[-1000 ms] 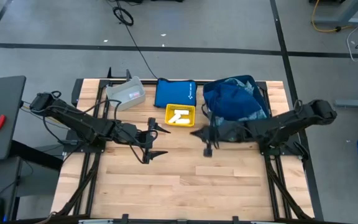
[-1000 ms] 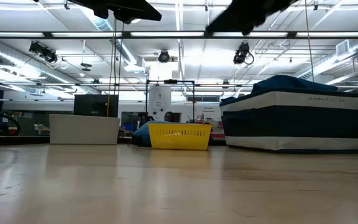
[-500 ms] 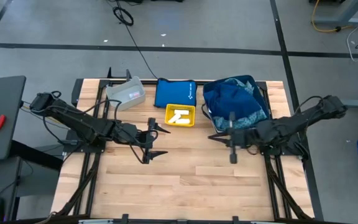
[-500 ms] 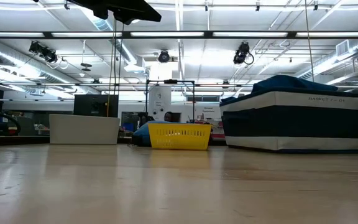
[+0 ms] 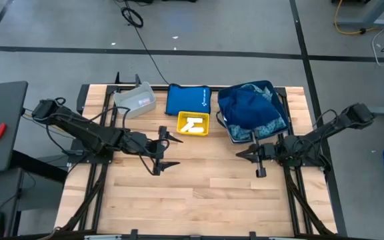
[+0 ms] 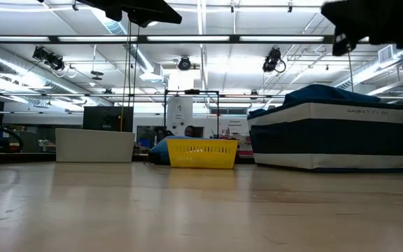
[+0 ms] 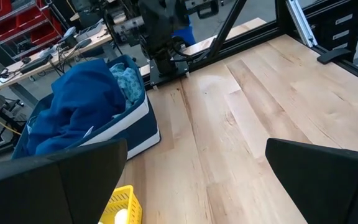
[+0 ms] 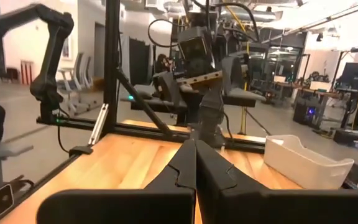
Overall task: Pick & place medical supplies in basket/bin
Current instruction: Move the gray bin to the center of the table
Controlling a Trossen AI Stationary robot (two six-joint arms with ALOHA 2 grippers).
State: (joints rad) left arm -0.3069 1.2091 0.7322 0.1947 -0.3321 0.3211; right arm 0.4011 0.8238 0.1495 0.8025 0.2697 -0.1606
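A small yellow basket [image 5: 193,123] holds white rolls [image 5: 192,125] near the table's far middle. To its right, a navy bin [image 5: 253,110] holds the dark-blue cloth [image 7: 82,102] and the patterned light-blue cloth [image 7: 128,84]. My left gripper [image 5: 173,151] is open, hovering just near-left of the basket. My right gripper [image 5: 240,154] is shut and empty, off the near edge of the navy bin and pointing left; in the right wrist view [image 8: 196,149] its fingers meet. No vials show.
A pale grey bin [image 5: 136,100] sits at the far left and a flat blue pouch [image 5: 187,99] lies behind the basket. Bare wood fills the table's near half. Both arms show at the top of the low view, left [image 6: 138,10] and right [image 6: 373,21].
My right gripper has drawn back from beside the yellow basket toward the table's right edge and slightly toward the near edge, turning as it went. It now comes into the low view at the upper right.
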